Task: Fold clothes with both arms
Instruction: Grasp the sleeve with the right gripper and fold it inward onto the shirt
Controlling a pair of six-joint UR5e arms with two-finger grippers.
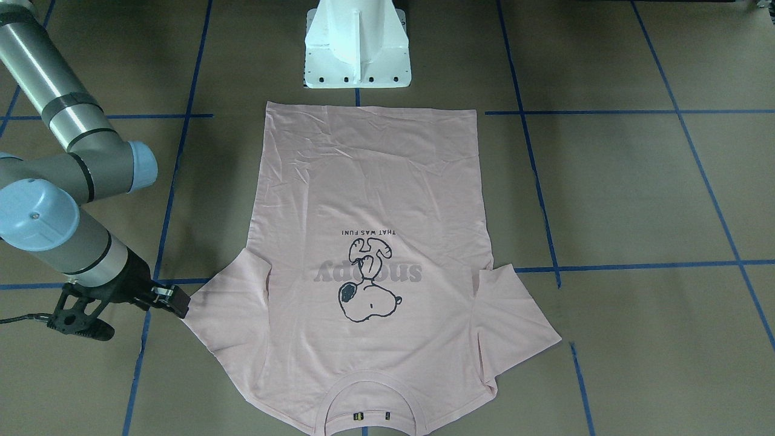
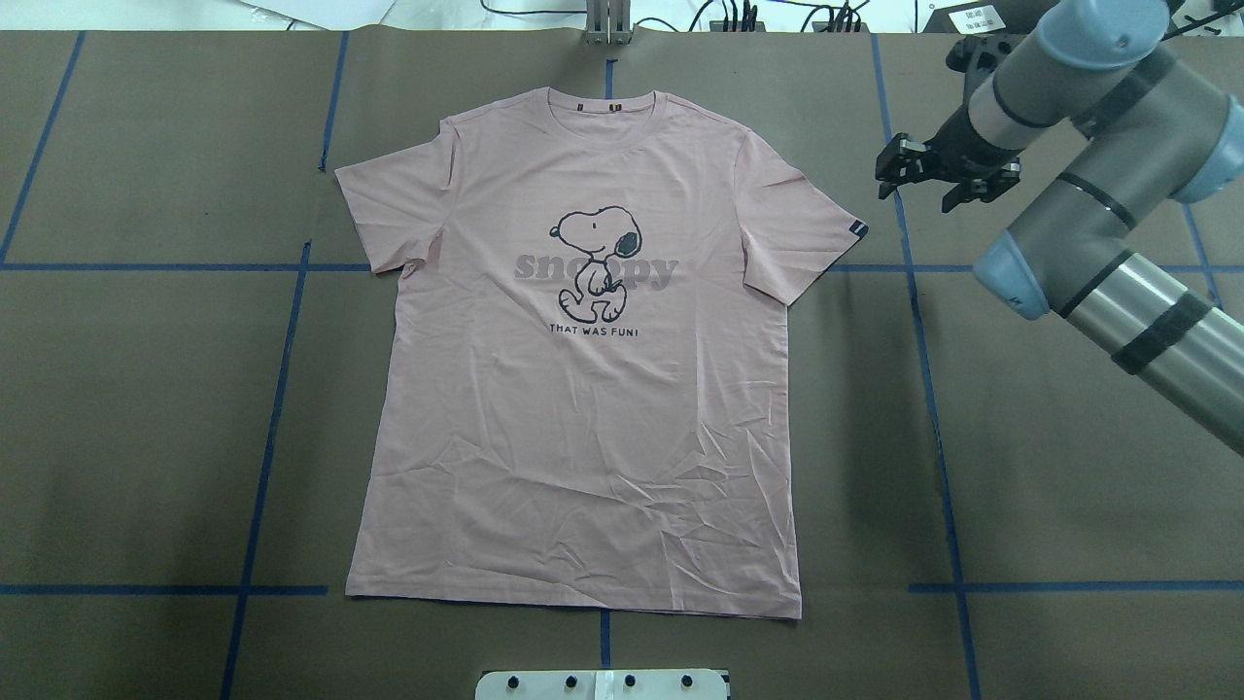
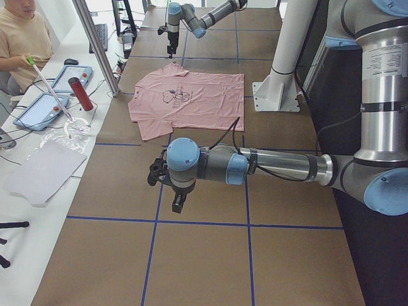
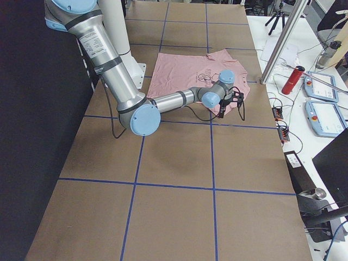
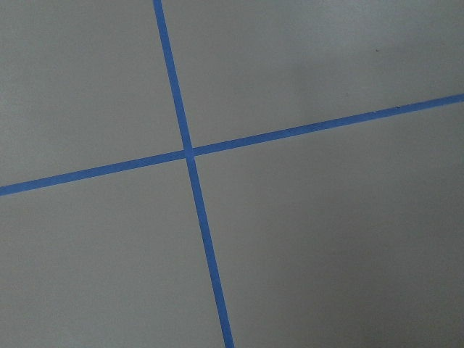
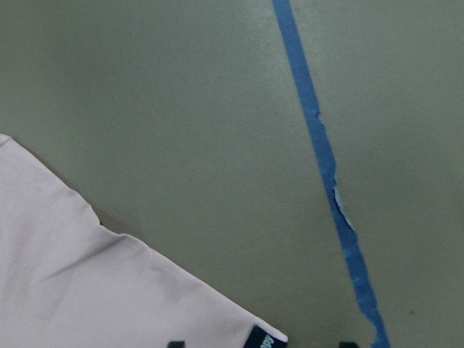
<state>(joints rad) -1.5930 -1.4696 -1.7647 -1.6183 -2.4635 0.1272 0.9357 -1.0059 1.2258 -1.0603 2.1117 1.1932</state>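
The pale pink T-shirt (image 2: 583, 389) with the Snoopy drawing lies flat and spread out in the middle of the table, collar (image 2: 612, 105) at the far side. It also shows in the front-facing view (image 1: 369, 242). My right gripper (image 2: 915, 192) is open and empty, just above the table beside the sleeve with the small black tag (image 2: 856, 229). In the right wrist view the tag (image 6: 264, 339) lies between the two spread fingertips (image 6: 174, 344). My left gripper (image 3: 175, 204) shows only in the exterior left view, far from the shirt over bare table; I cannot tell whether it is open.
The white pedestal base (image 1: 357, 54) stands at the shirt's hem side. Blue tape lines (image 5: 190, 154) grid the brown table. An operators' desk with tablets and a red bottle (image 3: 81, 94) runs along the far edge, where a person (image 3: 25, 32) sits.
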